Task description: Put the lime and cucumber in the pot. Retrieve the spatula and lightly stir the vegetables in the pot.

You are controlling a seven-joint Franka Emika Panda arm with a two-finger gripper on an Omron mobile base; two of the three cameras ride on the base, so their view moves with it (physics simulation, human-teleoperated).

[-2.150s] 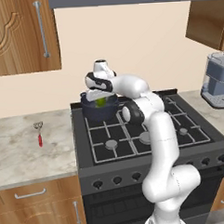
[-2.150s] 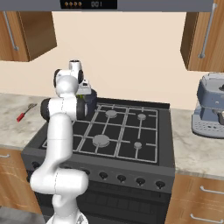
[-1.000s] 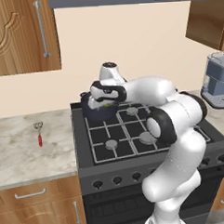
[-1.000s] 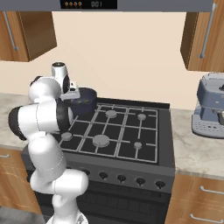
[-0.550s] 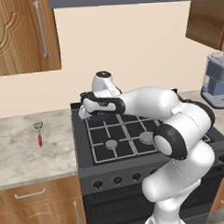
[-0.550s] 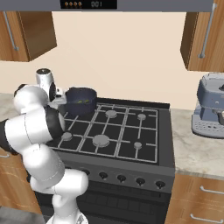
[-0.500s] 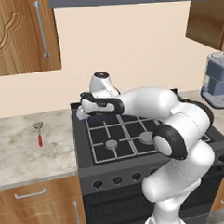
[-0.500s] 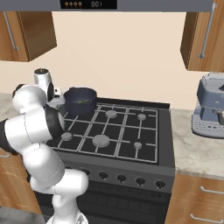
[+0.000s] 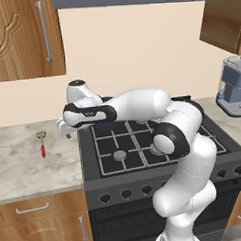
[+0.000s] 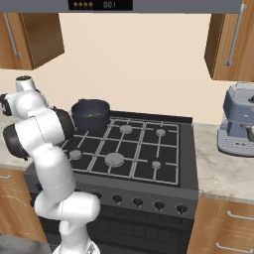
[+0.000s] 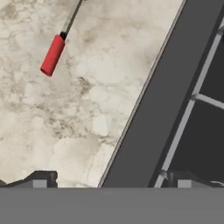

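Note:
The dark pot [image 10: 91, 114] stands on the stove's back left burner. Inside it I see small green bits of the vegetables [image 10: 93, 115]; I cannot tell the lime from the cucumber there. The spatula [image 9: 42, 144] lies on the marble counter left of the stove, its red handle [image 11: 53, 55] toward the front. My gripper [image 9: 64, 130] hangs open and empty over the seam between counter and stove, to the right of the spatula and apart from it. In the hand view the fingertips [image 11: 42, 178] straddle the stove's edge, with the handle at upper left.
The black gas stove [image 9: 143, 141] has raised grates. The marble counter [image 9: 25, 167] runs left of it under a wooden wall cabinet [image 9: 18, 37]. A grey coffee machine [image 10: 240, 121] sits on the right counter. My own arm spans the stove's back left.
The arm has swung left, from above the pot to over the counter's edge beside the stove, nearer the spatula. The pot stands uncovered in the right base view. The jaws have opened, letting go of the green vegetable.

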